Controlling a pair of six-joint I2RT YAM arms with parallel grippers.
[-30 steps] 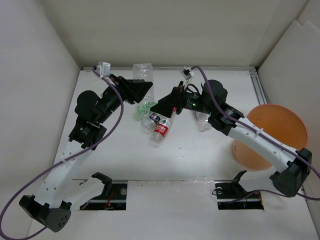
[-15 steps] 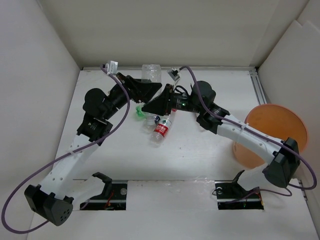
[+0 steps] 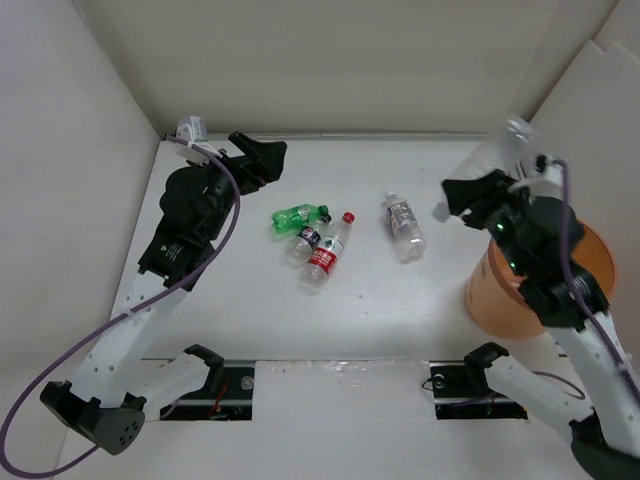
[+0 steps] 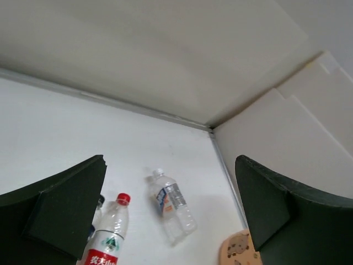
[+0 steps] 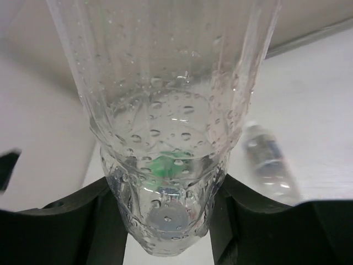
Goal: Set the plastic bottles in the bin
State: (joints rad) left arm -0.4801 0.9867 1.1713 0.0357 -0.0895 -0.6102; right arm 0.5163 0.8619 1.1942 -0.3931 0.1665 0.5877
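My right gripper (image 3: 488, 178) is shut on a clear plastic bottle (image 3: 503, 152), held in the air near the back-left rim of the orange bin (image 3: 495, 295). In the right wrist view that wet bottle (image 5: 171, 127) fills the frame, and both fingers of the gripper (image 5: 168, 221) press its sides. Lying on the table are a green bottle (image 3: 295, 216), a dark-labelled bottle (image 3: 307, 241), a red-labelled bottle (image 3: 327, 254) and a pale-labelled bottle (image 3: 405, 226). My left gripper (image 3: 262, 160) stands open and empty at the back left. Its wrist view shows the pale-labelled bottle (image 4: 172, 207) and the red-capped bottle (image 4: 107, 234) far below.
White walls close in the table on the left, back and right. A metal rail (image 3: 520, 185) runs along the right side by the bin. The right arm (image 3: 570, 300) covers much of the bin's mouth. Two arm mounts (image 3: 210, 375) sit at the near edge.
The left gripper let go of the clear bottle and drew back to the left. The right gripper closed on that bottle and swung it right, toward the bin.
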